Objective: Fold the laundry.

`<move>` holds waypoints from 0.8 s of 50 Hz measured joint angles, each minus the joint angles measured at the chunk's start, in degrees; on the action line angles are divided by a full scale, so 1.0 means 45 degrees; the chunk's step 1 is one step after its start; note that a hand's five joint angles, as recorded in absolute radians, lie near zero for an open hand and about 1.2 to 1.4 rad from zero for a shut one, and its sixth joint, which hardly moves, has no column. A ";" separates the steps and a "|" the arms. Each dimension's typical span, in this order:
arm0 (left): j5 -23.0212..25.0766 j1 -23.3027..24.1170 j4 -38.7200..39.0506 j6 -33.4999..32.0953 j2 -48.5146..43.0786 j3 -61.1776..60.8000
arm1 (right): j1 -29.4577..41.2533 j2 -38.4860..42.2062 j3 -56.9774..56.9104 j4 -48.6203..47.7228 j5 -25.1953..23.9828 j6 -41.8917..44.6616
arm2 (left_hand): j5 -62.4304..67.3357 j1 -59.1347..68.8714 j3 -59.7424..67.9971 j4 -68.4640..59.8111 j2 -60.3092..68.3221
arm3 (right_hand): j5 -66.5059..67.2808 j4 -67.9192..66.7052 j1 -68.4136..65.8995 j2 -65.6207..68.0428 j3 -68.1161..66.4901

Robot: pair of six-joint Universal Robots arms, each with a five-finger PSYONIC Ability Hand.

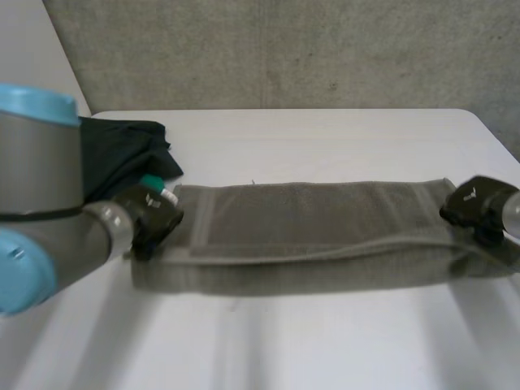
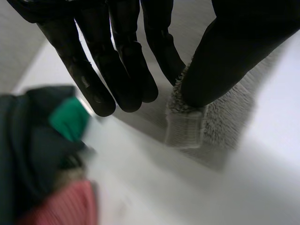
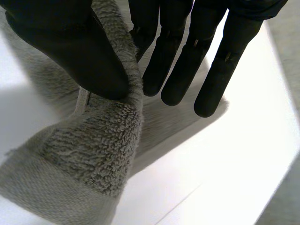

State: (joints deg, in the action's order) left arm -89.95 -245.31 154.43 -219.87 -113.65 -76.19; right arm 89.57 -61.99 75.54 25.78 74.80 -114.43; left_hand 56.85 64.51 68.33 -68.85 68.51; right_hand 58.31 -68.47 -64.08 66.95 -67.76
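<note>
One grey towel [image 1: 317, 236], one heap of dark clothes [image 1: 122, 154], two black hands, the left hand [image 1: 150, 219] and the right hand [image 1: 475, 207], and just the one white table [image 1: 325, 341] here.

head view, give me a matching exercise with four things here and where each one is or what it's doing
Things:
1. left hand
2. right hand
3. grey towel
4. dark clothes

Places or states:
a. lies stretched long across the table
b. pinches the towel's end next to the dark clothes
c. heaped at the table's far left corner
d. pinches the towel's end near the table's right edge

Pairs: 1-b, 2-d, 3-a, 4-c
</note>
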 measured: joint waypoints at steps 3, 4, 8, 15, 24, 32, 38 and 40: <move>-0.0361 0.0244 0.0354 0.0406 -0.1245 0.1868 | 0.0193 0.0700 -0.0854 -0.0862 0.0004 -0.0608 | 0.0000 0.0000 0.0000 0.0000 0.0000 | 0.0005 0.0000 0.0000 0.0000 0.0000; -0.0525 0.0314 0.0407 0.0530 -0.1671 0.2510 | 0.0253 0.0941 -0.1132 -0.1157 0.0007 -0.0807 | 0.0000 0.0000 0.0000 0.0000 0.0000 | 0.0005 0.0000 0.0000 0.0000 0.0000; -0.1272 0.0582 0.0406 0.0966 -0.3398 0.5153 | 0.0501 0.1988 -0.2183 -0.2405 0.0042 -0.1550 | 0.0000 0.0000 0.0001 0.0000 0.0000 | 0.0006 0.0000 0.0000 0.0000 0.0000; -0.2028 0.0931 0.0051 0.1226 -0.5683 0.8708 | 0.0923 0.3711 -0.3718 -0.4029 0.0209 -0.2081 | 0.0000 0.0000 0.0000 -0.0001 0.0000 | 0.0006 -0.0001 0.0000 0.0000 0.0000; -0.2169 0.1216 -0.0247 0.1143 -0.7715 1.1758 | 0.1397 0.5540 -0.5483 -0.5068 0.0728 -0.2270 | -0.4585 -0.4857 -0.4809 0.4955 -0.5119 | -0.7728 0.7482 0.7126 -0.7614 0.7464; -0.2754 0.1407 -0.0645 0.1221 -0.7858 1.3004 | 0.1509 0.5629 -0.6451 -0.5434 0.1635 -0.3082 | -1.2087 -1.1881 -1.2626 1.2812 -1.2657 | -1.2459 1.2681 1.1536 -1.2296 1.2521; -0.2545 0.1265 -0.0676 0.1599 -0.6364 1.1947 | 0.1155 0.3958 -0.5754 -0.4218 0.1201 -0.4572 | -1.2087 -1.1881 -1.2626 1.2811 -1.2657 | -1.2459 1.2681 1.1536 -1.2296 1.2521; -0.2206 0.1232 -0.0619 0.1701 -0.5802 1.1231 | 0.0982 0.3495 -0.5459 -0.3513 0.0766 -0.4947 | -1.2087 -1.1881 -1.2626 1.2811 -1.2657 | -1.2459 1.2681 1.1536 -1.2296 1.2521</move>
State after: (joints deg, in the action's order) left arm -99.88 -239.76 151.65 -212.21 -139.76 -25.65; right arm 93.98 -46.26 50.98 9.97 78.25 -136.69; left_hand 2.46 11.05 11.52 -11.20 11.55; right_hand 2.24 -11.40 -12.17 11.61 -11.42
